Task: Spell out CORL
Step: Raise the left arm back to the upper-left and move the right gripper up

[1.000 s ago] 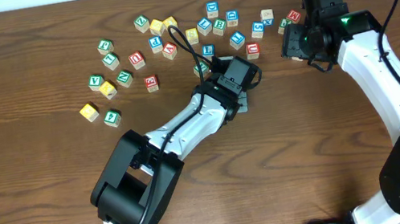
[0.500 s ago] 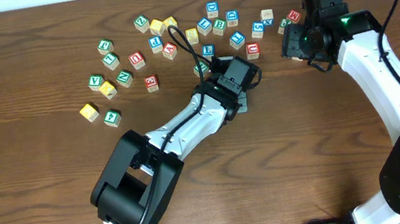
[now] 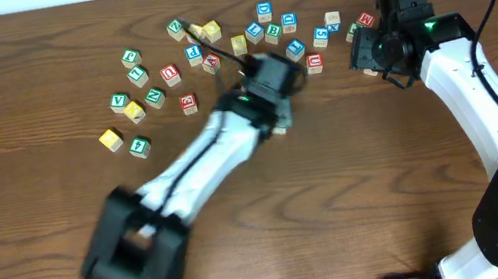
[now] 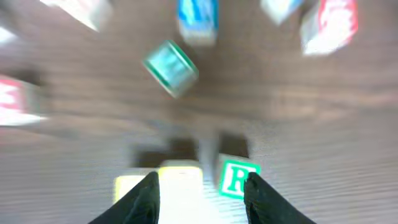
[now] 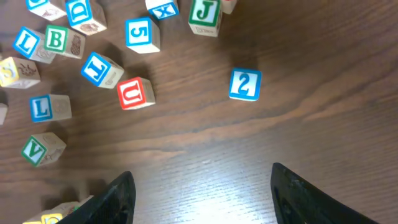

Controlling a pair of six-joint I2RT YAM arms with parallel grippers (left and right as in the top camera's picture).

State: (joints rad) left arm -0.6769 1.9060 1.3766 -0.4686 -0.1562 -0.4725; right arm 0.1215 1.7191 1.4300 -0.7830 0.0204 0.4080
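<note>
In the left wrist view, two yellow-topped cubes (image 4: 179,185) lie side by side on the wood, with the white cube with the green R (image 4: 237,178) just right of them. My left gripper (image 4: 202,200) is open above them. One yellow cube shows between its fingers and the R cube shows just inside the right finger. In the overhead view the left gripper (image 3: 270,95) is motion-blurred near the table's middle. Two white cubes with a blue L (image 5: 46,107) (image 5: 27,42) lie loose at the left of the right wrist view. My right gripper (image 5: 202,199) (image 3: 363,47) is open and empty over bare wood.
Many loose letter cubes (image 3: 214,49) are scattered across the far half of the table. In the right wrist view a red U (image 5: 135,93), a blue 2 (image 5: 244,84), a blue I (image 5: 99,68) and a green V (image 5: 40,149) lie ahead of the fingers.
My left arm has swung up and to the left and is blurred in motion. The right arm has not moved.
</note>
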